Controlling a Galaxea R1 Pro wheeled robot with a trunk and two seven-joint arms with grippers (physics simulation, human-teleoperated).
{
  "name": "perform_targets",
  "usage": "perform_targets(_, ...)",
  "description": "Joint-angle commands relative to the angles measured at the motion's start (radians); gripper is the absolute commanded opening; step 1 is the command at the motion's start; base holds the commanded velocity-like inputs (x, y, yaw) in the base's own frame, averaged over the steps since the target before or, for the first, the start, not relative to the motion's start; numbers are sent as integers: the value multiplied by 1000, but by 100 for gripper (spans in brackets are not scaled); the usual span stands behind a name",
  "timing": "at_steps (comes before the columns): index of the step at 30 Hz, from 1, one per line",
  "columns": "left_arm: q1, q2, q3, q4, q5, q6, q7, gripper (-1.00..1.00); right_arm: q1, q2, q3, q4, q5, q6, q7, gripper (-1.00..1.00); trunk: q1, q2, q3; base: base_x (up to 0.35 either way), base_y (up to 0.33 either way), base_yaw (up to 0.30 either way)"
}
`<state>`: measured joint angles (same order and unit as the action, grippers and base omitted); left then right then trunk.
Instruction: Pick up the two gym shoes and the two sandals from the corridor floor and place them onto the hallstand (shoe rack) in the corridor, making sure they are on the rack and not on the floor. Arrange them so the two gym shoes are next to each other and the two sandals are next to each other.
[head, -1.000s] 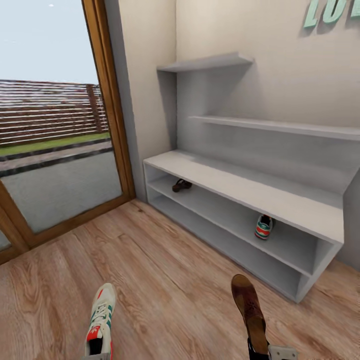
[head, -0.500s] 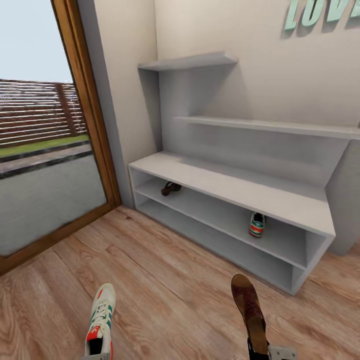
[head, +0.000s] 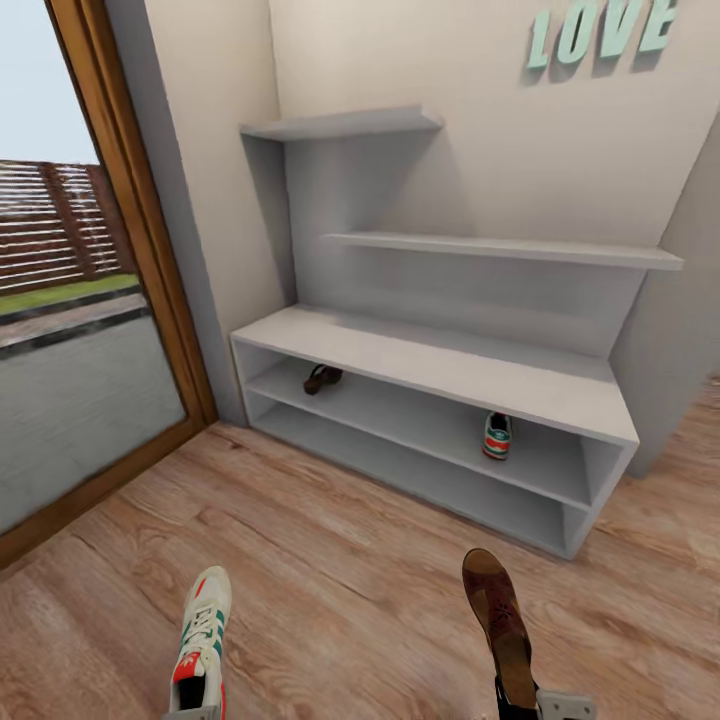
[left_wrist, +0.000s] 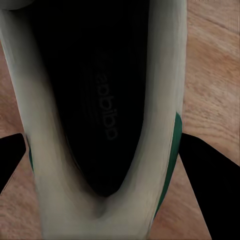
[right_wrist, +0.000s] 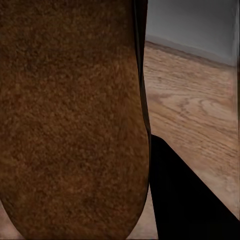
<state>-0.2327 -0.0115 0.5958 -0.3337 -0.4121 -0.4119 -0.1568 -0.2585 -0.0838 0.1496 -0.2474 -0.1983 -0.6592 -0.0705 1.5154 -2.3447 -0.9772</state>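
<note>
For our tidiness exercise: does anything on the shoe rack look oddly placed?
Yes. On the hallstand, the sandal sits near the upper open shelf's left end, while the gym shoe stands far off near its right end, so no two shoes are side by side yet.

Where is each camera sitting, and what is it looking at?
Head view: high on the robot, facing the hallstand.
Left wrist view: by the left gripper, looking into the held gym shoe; dark fingers show.
Right wrist view: by the right gripper, against the held sandal.
Head view shares both shoes.
</note>
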Motion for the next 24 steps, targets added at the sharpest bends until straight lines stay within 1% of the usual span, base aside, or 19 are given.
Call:
perform_targets(1,0,-1,9,-1,-4,-2,-9,-100,-1,-1,8,0,-7,-3,-5,-100,0,0,-1,0,138,-263)
perform_targets(5,0,-1,9,-1,-4,-2,-9,-100,-1,-1,8,0,-7,-3,-5,-100,0,0,-1,0,73,-263)
perform_targets(24,0,-1,9,-1,-4,-2,-9,-100,-1,-1,8,0,-7,-2,-5,-100,0,0,-1,0,2,-263)
